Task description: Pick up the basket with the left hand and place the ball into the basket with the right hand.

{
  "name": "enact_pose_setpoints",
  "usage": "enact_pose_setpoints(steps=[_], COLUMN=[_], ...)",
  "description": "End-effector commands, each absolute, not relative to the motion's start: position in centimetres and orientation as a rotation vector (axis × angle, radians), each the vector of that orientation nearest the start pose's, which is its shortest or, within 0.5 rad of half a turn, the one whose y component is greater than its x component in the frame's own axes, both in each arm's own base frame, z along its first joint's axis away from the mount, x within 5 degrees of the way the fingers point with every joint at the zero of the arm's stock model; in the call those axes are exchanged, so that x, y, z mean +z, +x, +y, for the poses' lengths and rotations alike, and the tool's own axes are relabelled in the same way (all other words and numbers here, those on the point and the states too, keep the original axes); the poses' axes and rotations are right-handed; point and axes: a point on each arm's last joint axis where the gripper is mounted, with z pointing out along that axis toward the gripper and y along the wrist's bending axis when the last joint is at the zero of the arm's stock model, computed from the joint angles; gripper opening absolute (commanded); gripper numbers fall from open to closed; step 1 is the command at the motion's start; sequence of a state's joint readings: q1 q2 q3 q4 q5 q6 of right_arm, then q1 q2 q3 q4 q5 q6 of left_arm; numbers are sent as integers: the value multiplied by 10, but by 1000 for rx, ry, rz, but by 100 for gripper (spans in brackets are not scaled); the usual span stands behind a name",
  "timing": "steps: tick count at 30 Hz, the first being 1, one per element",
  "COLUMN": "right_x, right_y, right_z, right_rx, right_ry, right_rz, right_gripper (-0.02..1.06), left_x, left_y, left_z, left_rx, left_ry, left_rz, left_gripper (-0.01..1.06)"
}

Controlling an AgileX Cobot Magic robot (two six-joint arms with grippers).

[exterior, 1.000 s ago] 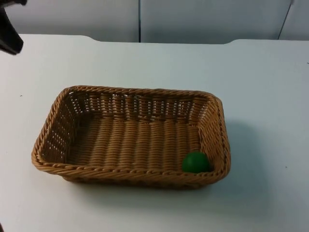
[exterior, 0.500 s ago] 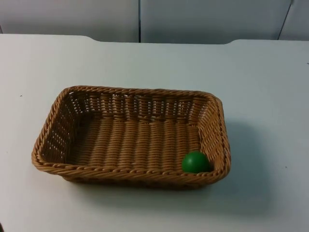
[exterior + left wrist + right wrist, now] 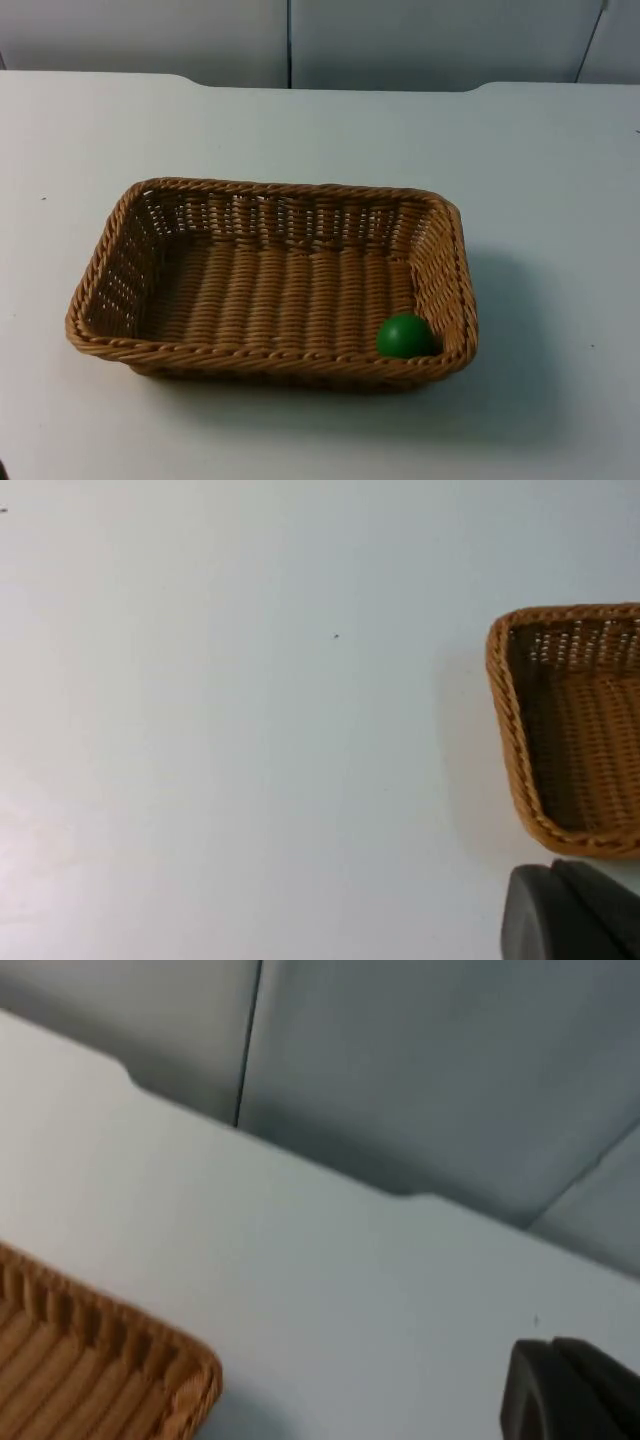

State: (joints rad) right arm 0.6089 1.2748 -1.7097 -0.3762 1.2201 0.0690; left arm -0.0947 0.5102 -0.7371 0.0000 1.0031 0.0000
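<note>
While the rectangular tan woven wicker basket stood flat on the white bench, the small glossy green ball lay inside it, touching the walls of one near corner. One fingertip of each pincer showed above the bench beside the basket; whether either pincer was spread could not be told.

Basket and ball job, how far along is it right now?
Done, by the look of it: the green ball already lies inside the wicker basket, in its near right corner. In hand: nothing; the basket rests on the white table with no gripper on it. The left gripper sits off the basket's end, and the right gripper is over bare table beside it. Left: little, perhaps only parking both arms.
</note>
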Motion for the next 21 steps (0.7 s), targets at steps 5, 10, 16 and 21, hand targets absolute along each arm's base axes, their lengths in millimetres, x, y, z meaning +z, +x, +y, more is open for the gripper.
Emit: enact_pose_setpoints(steps=[5, 10, 16, 21], right_x=[433, 377, 333, 317], right_y=[140, 89, 33, 3], right_z=[73, 52, 17, 1], right_rx=[69, 158, 250, 340], right_ry=[-583, -741, -707, -660], right_rz=[2152, 2159, 2015, 1892], right_gripper=[0, 0, 0, 0], left_x=[327, 328, 322, 314], left_y=[46, 26, 13, 5], left_z=[-16, -17, -15, -14], left_rx=[-229, -211, -175, -169], left_ry=[96, 230, 269, 268], left_rz=[2240, 2171, 2061, 2032], left_gripper=[0, 0, 0, 0])
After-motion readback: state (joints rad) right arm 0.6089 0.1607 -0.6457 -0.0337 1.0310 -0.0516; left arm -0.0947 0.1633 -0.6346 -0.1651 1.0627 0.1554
